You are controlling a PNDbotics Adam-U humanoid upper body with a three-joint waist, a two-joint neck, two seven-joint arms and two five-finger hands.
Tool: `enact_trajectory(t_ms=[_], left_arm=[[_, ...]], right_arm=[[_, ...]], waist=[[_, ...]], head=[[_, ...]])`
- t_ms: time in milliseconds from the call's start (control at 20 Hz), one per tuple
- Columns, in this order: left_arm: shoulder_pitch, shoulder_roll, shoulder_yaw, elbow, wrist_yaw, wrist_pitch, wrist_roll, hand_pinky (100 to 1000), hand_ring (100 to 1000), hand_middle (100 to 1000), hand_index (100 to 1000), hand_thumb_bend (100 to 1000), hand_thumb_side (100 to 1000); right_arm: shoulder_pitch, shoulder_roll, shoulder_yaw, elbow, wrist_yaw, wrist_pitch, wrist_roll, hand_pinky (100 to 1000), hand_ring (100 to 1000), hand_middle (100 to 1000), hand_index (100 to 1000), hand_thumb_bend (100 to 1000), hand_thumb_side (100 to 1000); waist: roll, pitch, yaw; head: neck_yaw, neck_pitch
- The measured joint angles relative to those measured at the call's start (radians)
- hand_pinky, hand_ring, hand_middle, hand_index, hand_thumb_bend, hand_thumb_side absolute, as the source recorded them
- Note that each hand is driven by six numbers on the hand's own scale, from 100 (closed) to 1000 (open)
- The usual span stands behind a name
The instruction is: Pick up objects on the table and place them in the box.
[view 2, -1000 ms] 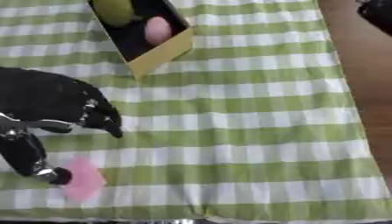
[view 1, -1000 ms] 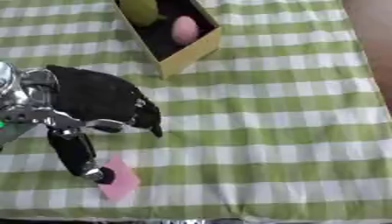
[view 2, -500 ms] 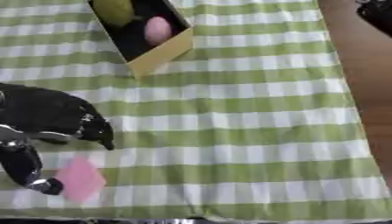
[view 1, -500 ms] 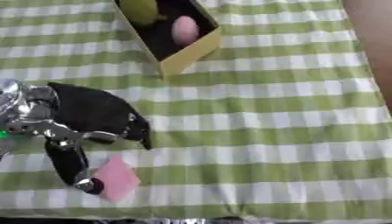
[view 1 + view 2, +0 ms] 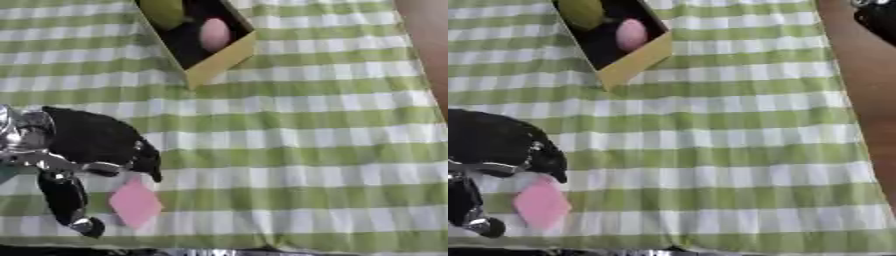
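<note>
a flat pink square [image 5: 135, 203] lies on the bench [image 5: 306, 150] near its front edge, at the left, turned a little so its corners point up and down. it rests on the green and white checked cloth [image 5: 289, 120] that covers the bench.

the left robot hand [image 5: 96, 150] sits right over it, coming in from the left side. the black palm and fingers are above the pink square and bent downward, with one dark fingertip just at the square's upper corner; i cannot tell whether it touches. the thumb [image 5: 66, 202] reaches down to the left of the square, ending in a rounded tip near the cloth's front edge, with a narrow strip of cloth between it and the square. the fingers are curved but hold nothing, and the square lies flat in the gap between fingers and thumb. silver parts of the wrist show at the far left edge.

well away, at the far end of the bench, stands the box [image 5: 223, 57], yellowish on the outside and dark inside, set at an angle. inside it are a pink egg-shaped thing [image 5: 214, 34] and, further back, a yellow-green round thing [image 5: 164, 11].

to the right of the cloth runs a brown strip of bare surface. in the right eye view something black shows at the upper right corner; i cannot tell what it is.
</note>
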Motion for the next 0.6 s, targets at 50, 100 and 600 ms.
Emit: enact_trajectory(t_ms=[50,100,600], left_arm=[[0.006,0.000,0.001,-0.001,-0.002,0.001,-0.001,867,832,793,868,653,302],[0.012,0.000,0.003,-0.001,-0.008,0.001,-0.001,865,829,787,863,661,304],[0.038,-0.020,0.039,0.000,-0.132,0.003,-0.002,865,831,794,872,613,330]], right_arm=[[0.000,0.000,0.000,0.000,0.000,0.000,0.000,897,823,734,868,100,571],[0.000,0.000,0.000,0.000,0.000,0.000,0.000,897,823,733,868,100,572],[0.006,0.009,0.000,0.000,-0.001,0.002,0.002,898,824,733,869,100,570]], waist=[[0.000,0.000,0.000],[0.000,0.000,0.000],[0.000,0.000,0.001]], head=[[0.000,0.000],[0.000,0.000],[0.000,0.000]])
